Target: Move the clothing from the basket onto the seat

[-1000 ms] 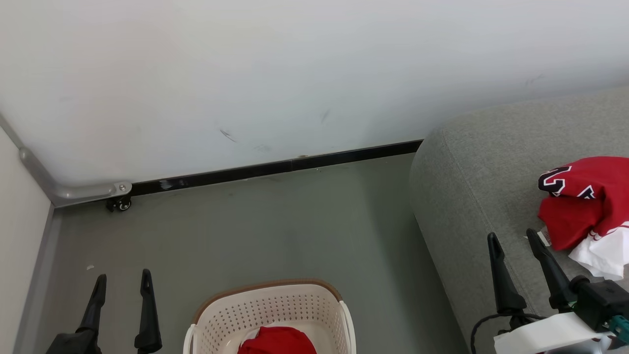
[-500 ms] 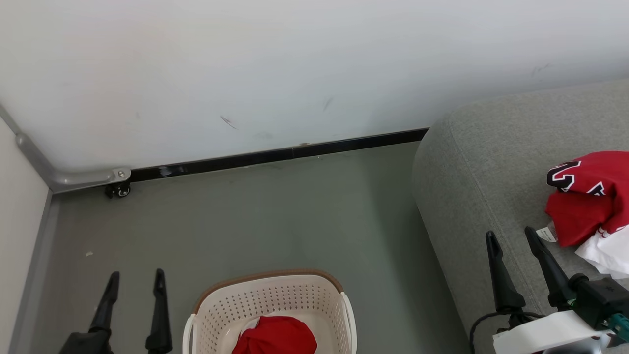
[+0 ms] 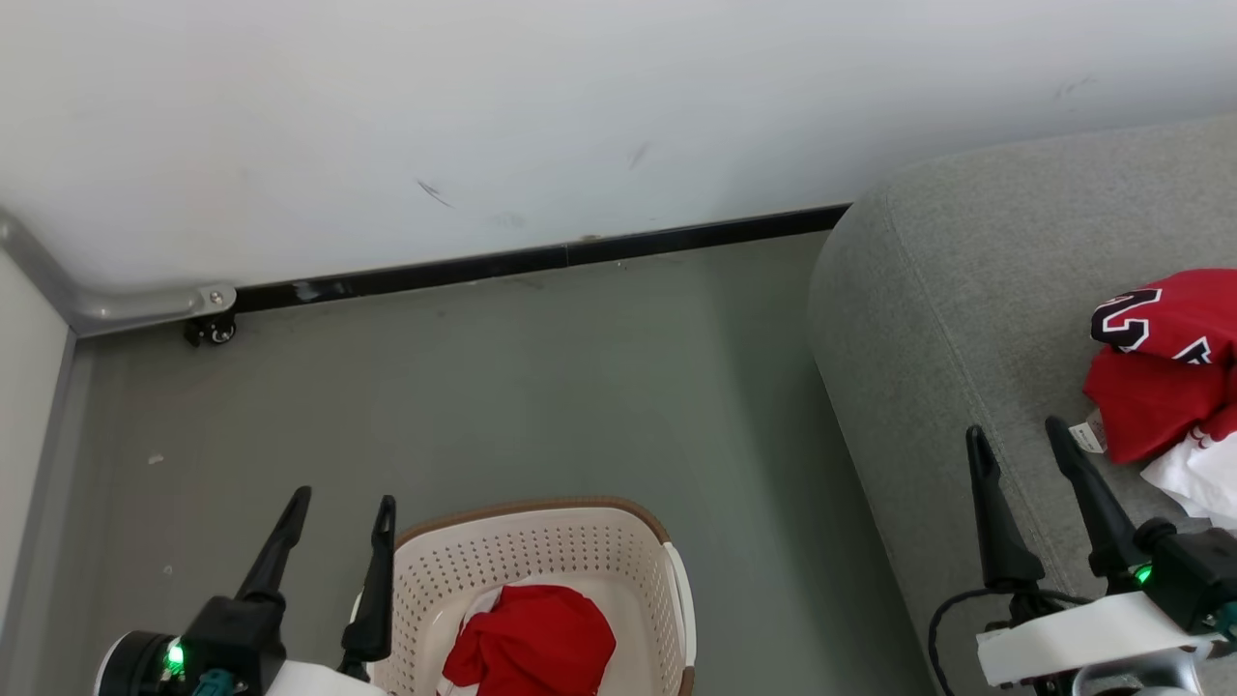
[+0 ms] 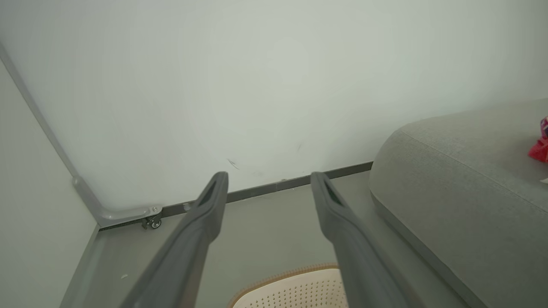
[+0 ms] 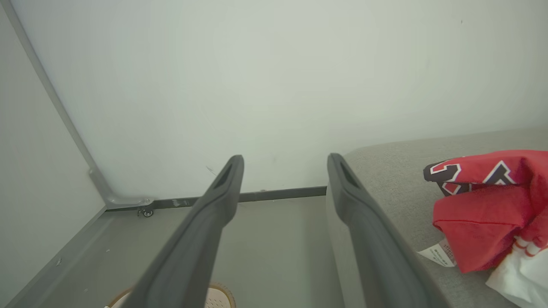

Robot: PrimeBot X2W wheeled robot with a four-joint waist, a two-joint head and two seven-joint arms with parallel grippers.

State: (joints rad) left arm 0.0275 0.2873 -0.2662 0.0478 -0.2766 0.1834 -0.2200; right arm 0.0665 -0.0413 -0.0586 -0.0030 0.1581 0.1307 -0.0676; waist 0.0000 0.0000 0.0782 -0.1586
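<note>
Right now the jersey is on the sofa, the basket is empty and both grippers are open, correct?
Not quite: the basket is not empty. The head view shows a red garment bunched inside it. The jersey does lie on the sofa, and the left gripper and right gripper are open.

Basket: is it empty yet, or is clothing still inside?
Not empty. In the head view, one crumpled red garment lies inside the basket; a numbered red jersey sits on the grey seat.
</note>
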